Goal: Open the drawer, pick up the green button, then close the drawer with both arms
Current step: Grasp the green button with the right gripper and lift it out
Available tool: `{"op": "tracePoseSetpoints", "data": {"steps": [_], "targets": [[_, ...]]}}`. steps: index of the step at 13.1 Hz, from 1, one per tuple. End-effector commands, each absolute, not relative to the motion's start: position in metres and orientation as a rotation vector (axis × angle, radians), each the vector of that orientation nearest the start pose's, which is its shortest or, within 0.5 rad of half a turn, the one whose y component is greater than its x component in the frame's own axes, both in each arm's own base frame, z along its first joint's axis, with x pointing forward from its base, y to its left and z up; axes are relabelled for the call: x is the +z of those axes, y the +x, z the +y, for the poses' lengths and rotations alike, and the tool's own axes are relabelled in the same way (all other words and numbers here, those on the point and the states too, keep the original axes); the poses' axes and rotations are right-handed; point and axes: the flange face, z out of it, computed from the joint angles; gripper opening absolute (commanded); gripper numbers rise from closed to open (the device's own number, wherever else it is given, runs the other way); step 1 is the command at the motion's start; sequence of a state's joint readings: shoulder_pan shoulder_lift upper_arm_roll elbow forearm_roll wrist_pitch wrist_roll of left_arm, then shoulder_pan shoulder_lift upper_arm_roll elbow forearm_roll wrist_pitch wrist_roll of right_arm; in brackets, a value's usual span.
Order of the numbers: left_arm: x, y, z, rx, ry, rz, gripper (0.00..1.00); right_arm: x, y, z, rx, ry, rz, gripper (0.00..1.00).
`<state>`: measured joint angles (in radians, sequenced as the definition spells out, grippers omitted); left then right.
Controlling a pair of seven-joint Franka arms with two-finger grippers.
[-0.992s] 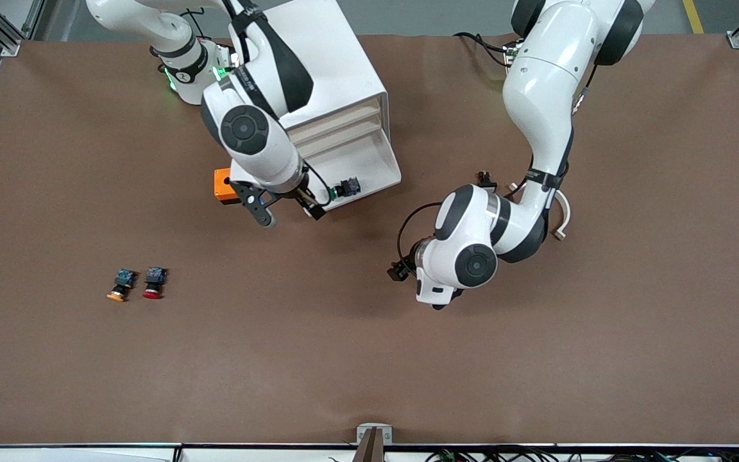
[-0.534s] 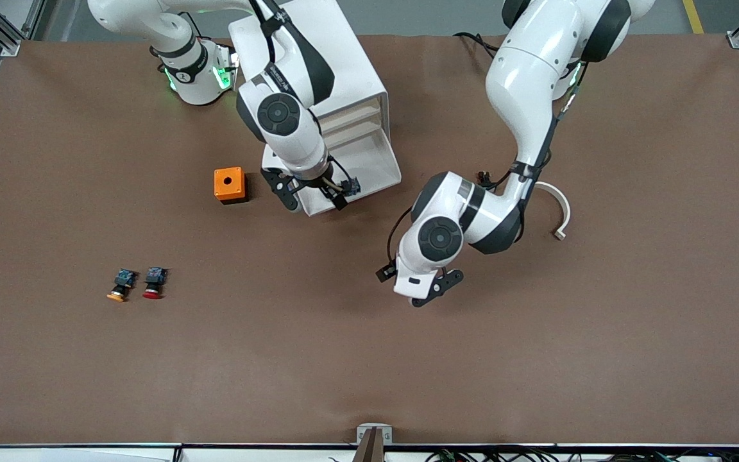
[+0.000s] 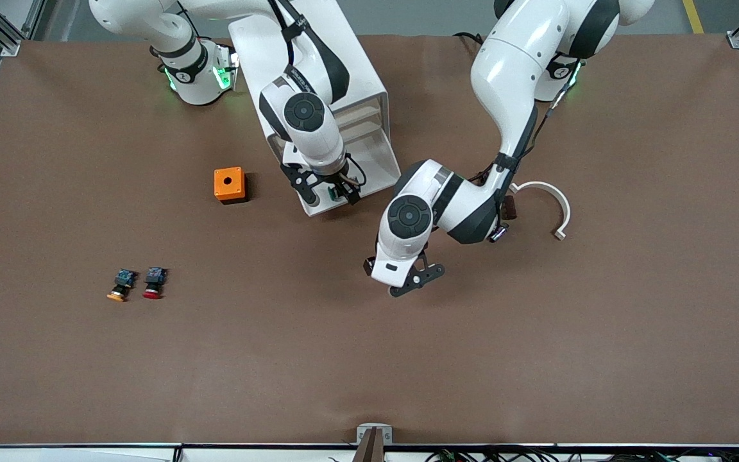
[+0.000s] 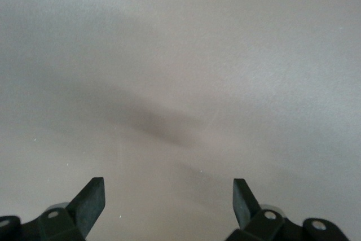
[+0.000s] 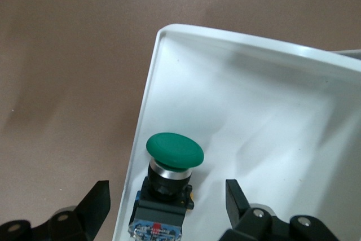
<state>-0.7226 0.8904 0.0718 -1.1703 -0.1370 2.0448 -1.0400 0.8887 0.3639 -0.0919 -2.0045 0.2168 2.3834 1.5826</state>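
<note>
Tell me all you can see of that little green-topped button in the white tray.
The button has a round, domed green cap, a silver ring beneath it, a black body and a blue rear block. It lies in the pulled-out white plastic drawer, close to its rim. The right gripper has a finger on each side of it, not yet touching.

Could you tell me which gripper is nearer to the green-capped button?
The right gripper: it straddles the green-capped button in the open drawer. The left gripper is over bare table.

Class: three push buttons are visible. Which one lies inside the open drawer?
The green-capped button, between the right gripper's open fingers; the other buttons lie on the table.
</note>
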Motion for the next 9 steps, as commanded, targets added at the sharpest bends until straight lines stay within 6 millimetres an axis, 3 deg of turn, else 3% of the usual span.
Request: {"op": "tracePoseSetpoints", "data": {"steps": [1, 6, 7, 9], "targets": [[0.255, 0.582, -0.491, 0.008, -3.096, -0.588, 1.0, 0.277, 0.416, 0.44, 0.171, -2.726, 1.402, 0.65], [0.254, 0.577, -0.498, 0.01, -3.123, -0.567, 1.0, 0.28, 0.415, 0.442, 0.168, -2.727, 1.392, 0.1], [0.252, 0.575, -0.499, 0.021, -3.124, -0.568, 1.0, 0.282, 0.416, 0.442, 0.171, -2.728, 1.391, 0.03], [0.251, 0.574, -0.499, 0.025, -3.124, -0.568, 1.0, 0.293, 0.423, 0.44, 0.161, -2.717, 1.371, 0.0]]}}
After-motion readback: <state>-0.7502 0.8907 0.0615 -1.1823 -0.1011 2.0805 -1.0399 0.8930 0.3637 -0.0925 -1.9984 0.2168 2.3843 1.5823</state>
